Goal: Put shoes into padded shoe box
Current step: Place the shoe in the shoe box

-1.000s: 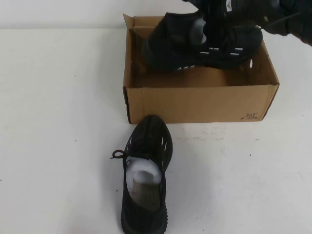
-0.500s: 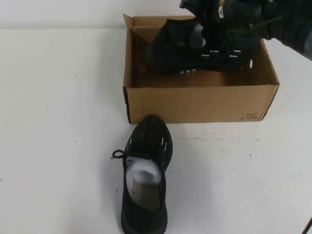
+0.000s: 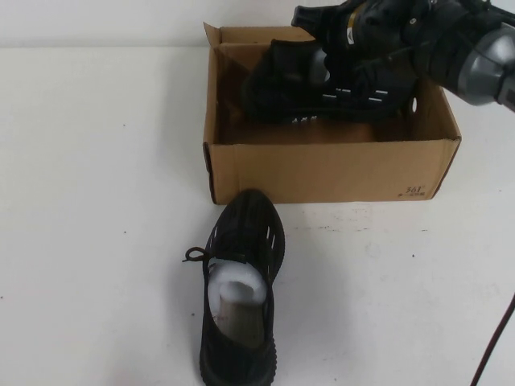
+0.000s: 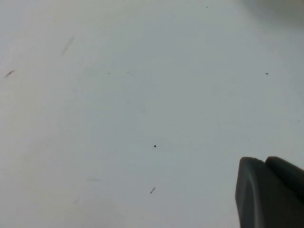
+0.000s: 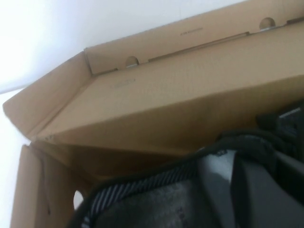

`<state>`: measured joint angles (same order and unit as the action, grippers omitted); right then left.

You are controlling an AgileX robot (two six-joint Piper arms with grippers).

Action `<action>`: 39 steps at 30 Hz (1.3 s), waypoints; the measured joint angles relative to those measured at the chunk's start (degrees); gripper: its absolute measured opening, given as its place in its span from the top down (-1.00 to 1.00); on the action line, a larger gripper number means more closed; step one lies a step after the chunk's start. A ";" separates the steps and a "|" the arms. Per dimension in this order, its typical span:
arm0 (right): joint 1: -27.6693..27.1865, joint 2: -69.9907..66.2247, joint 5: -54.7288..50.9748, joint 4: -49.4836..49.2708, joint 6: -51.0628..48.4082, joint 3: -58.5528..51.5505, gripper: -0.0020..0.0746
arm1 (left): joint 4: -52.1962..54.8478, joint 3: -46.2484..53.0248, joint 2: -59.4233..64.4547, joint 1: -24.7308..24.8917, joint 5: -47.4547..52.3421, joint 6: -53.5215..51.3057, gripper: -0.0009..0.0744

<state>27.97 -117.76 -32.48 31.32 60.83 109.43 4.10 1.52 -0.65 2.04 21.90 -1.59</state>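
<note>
One black knit sneaker (image 3: pixel 240 289) with white paper stuffing lies on the table just in front of the brown cardboard shoe box (image 3: pixel 322 170), toe toward the box. The other sneaker (image 3: pixel 322 84) lies on its side inside the box, toward the back wall. My right gripper (image 3: pixel 342 58) reaches into the box from the right and is shut on this sneaker's collar. In the right wrist view a finger (image 5: pixel 259 190) sits inside the shoe opening (image 5: pixel 156 202), close under the box's back wall (image 5: pixel 190 95). My left gripper (image 4: pixel 267 162) is shut and empty over bare white table, out of the high view.
The box's upright flaps (image 3: pixel 213 39) stand at the back left corner. White table (image 3: pixel 96 201) lies to the left of the box and shoe. A dark cable (image 3: pixel 495 346) crosses the bottom right corner.
My right arm has lowered the held sneaker deeper into the box and has come further into view from the right. The sneaker on the table has not moved.
</note>
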 joint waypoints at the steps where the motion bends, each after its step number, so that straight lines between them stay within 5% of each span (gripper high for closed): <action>1: -0.16 -0.55 0.13 0.00 0.09 0.60 0.93 | 0.00 0.00 0.00 0.00 0.00 0.00 0.99; 39: -1.78 -9.19 4.10 -0.21 -8.45 5.62 0.93 | 0.00 0.00 0.00 0.00 0.00 0.00 0.99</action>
<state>26.19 -126.95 -28.38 31.11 52.37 115.05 4.10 1.52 -0.65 2.04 21.90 -1.59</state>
